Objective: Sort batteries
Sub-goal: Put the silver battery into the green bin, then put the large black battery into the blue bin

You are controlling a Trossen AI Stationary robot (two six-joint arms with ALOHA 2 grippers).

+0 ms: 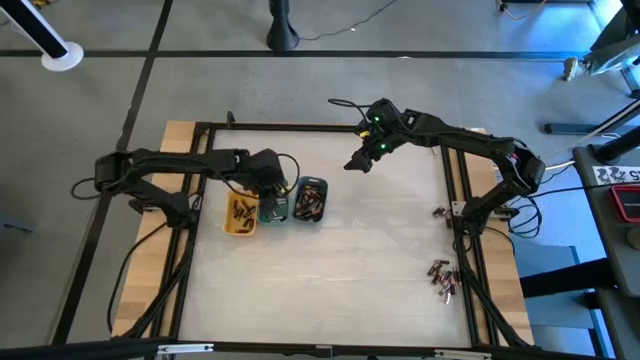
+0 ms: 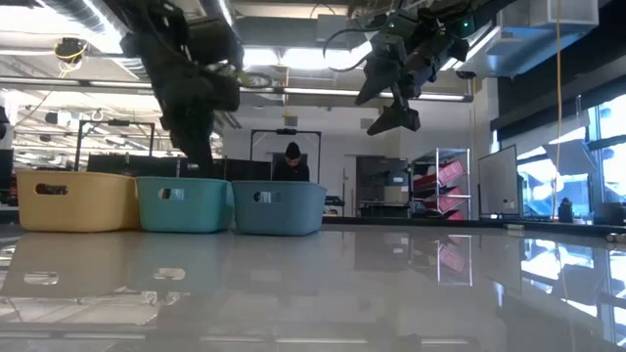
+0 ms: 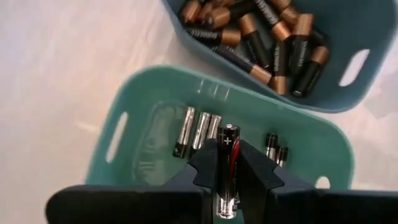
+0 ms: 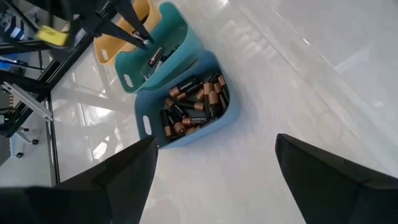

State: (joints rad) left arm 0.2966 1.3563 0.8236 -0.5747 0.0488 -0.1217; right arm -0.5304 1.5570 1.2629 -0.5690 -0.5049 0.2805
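Surface (image 1: 330, 270) holds yellow tray (image 1: 239, 216), green tray (image 3: 155, 124), blue tray (image 3: 348, 87) in a row. Left hand (image 3: 227, 171) over green tray, clamped on one black-and-silver battery (image 3: 227, 168). Right hand (image 1: 358, 162) raised mid-surface, fingers wide, empty. Loose batteries (image 1: 441, 277) near right edge. Do it well: lower into green tray before releasing, clear of the silver cells, no bounce-out.

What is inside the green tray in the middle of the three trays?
The teal-green plastic tray holds a few silvery batteries and two small dark ones. The left end effector, shut on a dark battery, covers part of the tray floor.
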